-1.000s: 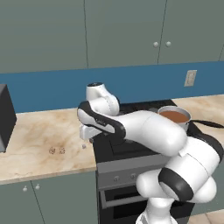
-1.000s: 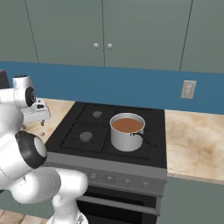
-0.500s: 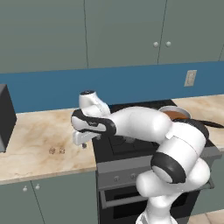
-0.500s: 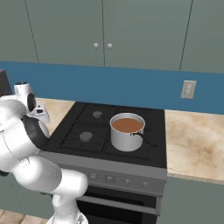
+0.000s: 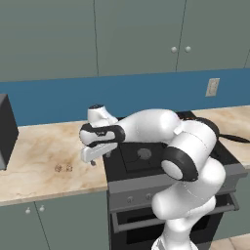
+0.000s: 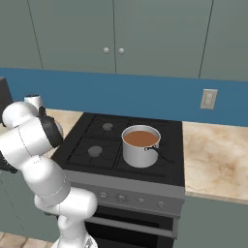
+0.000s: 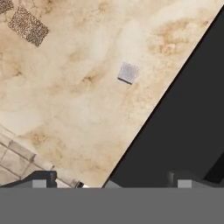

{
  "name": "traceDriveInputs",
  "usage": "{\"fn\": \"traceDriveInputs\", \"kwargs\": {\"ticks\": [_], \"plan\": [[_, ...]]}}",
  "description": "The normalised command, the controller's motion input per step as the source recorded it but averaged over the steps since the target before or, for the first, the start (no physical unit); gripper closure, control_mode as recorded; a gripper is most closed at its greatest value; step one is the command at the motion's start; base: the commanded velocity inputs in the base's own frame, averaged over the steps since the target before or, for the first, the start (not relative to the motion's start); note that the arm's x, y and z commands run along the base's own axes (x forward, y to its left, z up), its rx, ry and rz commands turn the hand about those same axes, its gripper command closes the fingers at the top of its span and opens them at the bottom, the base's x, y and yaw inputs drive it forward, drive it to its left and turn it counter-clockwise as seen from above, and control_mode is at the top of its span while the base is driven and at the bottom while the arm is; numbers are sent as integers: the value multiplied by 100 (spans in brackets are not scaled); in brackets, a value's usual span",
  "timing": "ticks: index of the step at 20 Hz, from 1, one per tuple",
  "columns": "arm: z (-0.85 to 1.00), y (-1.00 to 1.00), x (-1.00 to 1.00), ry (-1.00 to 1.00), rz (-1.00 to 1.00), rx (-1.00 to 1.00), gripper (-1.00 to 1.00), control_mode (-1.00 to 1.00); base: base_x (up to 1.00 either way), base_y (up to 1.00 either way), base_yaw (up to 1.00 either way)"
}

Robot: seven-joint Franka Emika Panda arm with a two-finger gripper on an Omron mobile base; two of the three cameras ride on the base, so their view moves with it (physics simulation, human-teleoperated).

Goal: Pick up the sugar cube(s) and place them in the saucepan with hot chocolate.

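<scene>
Two-finger gripper (image 7: 109, 177) held spread and empty above beige marbled counter (image 7: 78, 100). Small grey speckled sugar cube (image 7: 128, 72) lies near black stove edge (image 7: 175, 113); fingers should be centred over it before descent.

Even, diffuse rendered light is seen throughout, with no glare or blown highlights. Soft shading is cast on the white arm (image 5: 146, 127), and a faint sheen is shown on the saucepan (image 6: 140, 145). Edges are slightly soft and pixelated; no lens distortion is noticed.
</scene>
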Motion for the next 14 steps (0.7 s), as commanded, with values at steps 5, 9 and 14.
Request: {"fn": "traceDriveInputs", "kwargs": {"ticks": [5,9,14], "plan": [[-23,0,25,4,0,0,-100,-100,0,0,0],[-21,0,11,2,0,0,-100,-100,0,0,0],[-13,0,1,1,0,0,-100,-100,0,0,0]]}}
